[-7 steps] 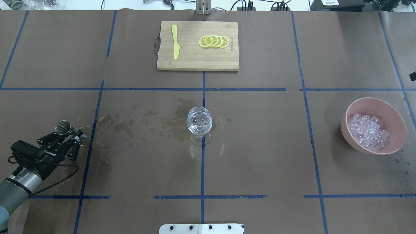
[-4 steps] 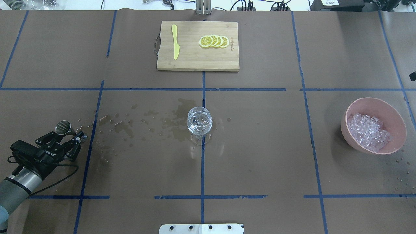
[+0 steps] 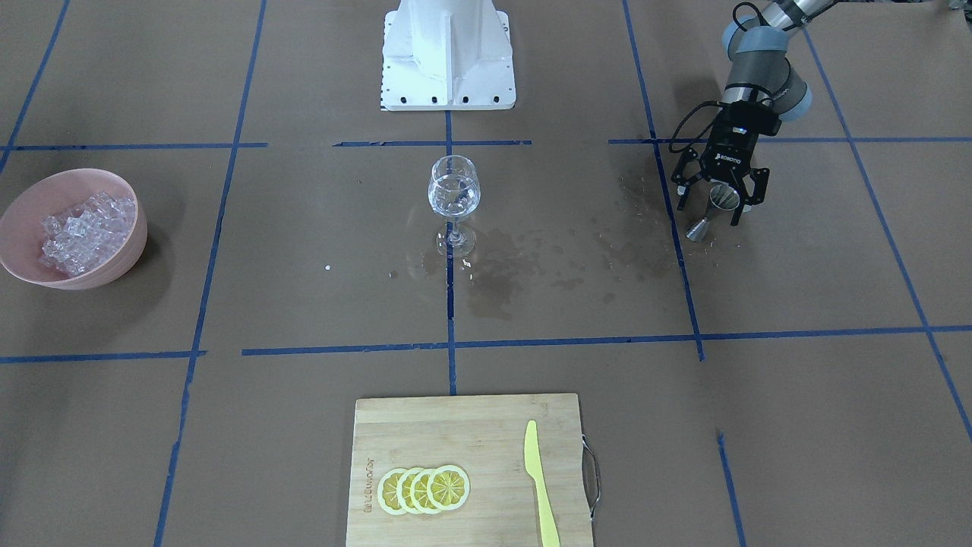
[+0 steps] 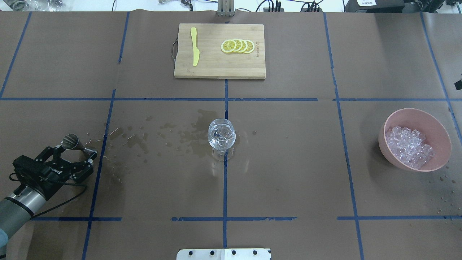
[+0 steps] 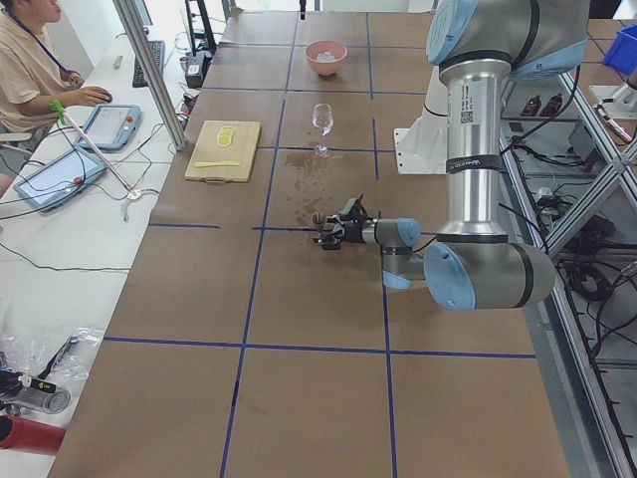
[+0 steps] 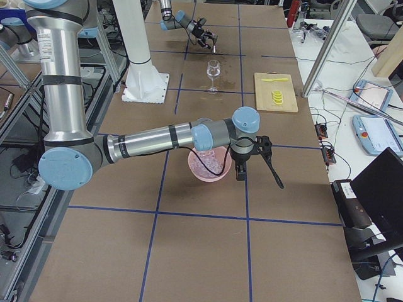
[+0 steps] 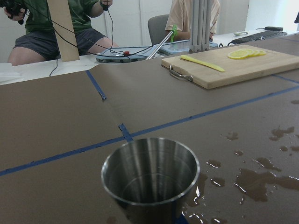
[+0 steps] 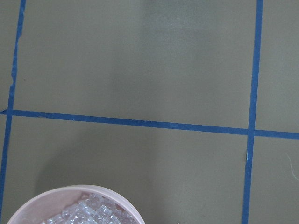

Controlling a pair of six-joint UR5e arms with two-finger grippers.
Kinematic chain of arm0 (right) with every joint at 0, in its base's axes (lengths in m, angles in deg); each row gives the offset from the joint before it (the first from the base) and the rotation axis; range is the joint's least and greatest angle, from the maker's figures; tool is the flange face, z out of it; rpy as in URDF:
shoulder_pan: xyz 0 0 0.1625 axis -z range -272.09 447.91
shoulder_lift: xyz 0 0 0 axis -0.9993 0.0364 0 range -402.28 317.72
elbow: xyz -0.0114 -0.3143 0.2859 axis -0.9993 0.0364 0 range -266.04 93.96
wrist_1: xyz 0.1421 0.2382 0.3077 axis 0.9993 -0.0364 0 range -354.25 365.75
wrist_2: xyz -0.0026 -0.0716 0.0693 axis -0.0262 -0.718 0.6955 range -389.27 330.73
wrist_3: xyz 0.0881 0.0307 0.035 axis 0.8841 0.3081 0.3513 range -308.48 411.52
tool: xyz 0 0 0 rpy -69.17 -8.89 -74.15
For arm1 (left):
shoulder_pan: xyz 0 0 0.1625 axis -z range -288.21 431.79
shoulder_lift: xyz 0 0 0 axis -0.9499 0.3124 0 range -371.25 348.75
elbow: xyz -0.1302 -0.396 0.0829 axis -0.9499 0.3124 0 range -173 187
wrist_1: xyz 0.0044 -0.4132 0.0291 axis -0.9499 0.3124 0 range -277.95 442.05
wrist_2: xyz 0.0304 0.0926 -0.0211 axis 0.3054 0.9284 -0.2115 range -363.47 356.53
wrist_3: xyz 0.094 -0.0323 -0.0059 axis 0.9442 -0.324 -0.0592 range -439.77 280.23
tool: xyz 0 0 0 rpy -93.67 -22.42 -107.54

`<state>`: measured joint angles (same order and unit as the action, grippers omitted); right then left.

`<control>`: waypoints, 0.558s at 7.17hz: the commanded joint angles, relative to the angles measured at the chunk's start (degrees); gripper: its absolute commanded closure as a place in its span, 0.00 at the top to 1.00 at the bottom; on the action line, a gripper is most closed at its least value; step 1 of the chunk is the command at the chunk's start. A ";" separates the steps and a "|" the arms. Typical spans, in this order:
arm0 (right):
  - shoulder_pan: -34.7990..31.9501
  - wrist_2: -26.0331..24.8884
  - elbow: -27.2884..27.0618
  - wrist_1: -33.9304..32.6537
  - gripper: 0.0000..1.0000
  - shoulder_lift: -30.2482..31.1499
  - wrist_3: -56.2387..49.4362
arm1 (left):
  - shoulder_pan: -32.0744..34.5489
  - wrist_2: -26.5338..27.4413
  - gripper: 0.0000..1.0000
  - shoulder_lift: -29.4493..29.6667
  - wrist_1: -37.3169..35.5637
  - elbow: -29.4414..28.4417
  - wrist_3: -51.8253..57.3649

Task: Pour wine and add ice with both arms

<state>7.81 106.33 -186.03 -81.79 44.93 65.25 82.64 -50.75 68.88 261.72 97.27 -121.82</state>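
Observation:
My left gripper (image 4: 77, 150) is open, low at the table's left side. Its fingers stand on either side of a steel jigger (image 4: 70, 141), which also shows in the front view (image 3: 717, 205) and close up in the left wrist view (image 7: 150, 175). A clear wine glass (image 4: 221, 137) with clear liquid stands at the table's middle. The ice (image 4: 408, 146) is a heap of small clear cubes in a pink bowl (image 4: 415, 112) at the right. My right gripper (image 6: 252, 154) shows best in the exterior right view, above the bowl with a black tool hanging from it. It is open.
A wooden cutting board (image 4: 216, 68) with a yellow knife (image 4: 195, 47) and lemon slices (image 4: 238, 46) lies at the far middle. Wet spill patches (image 4: 151, 139) spread between the jigger and the glass. The white pedestal base (image 3: 448, 53) stands at the near edge.
My left gripper's fingers have spread wider apart around the jigger and the hand has drawn back slightly. The jigger, glass and bowl have not moved.

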 commanded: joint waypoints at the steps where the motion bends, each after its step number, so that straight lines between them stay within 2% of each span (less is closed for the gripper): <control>1: 0.04 -0.07 0.14 0.00 1.00 -0.10 0.07 | 0.05 -5.70 0.99 -5.32 -7.66 7.26 0.04; 2: 0.30 -0.07 0.14 0.00 1.00 -0.10 0.15 | 0.31 -9.29 0.99 -5.69 -9.59 7.37 0.04; 3: 2.39 -0.24 -1.25 0.09 1.00 -0.36 3.03 | 0.49 -15.15 0.99 -8.39 -15.00 10.59 0.12; 4: 4.07 -0.33 -5.35 0.09 1.00 0.07 10.19 | 0.75 -18.95 0.99 -11.81 -17.67 13.23 0.21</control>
<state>9.90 106.12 -187.76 -81.73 44.76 68.98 83.11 -64.48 60.68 248.10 107.33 -121.71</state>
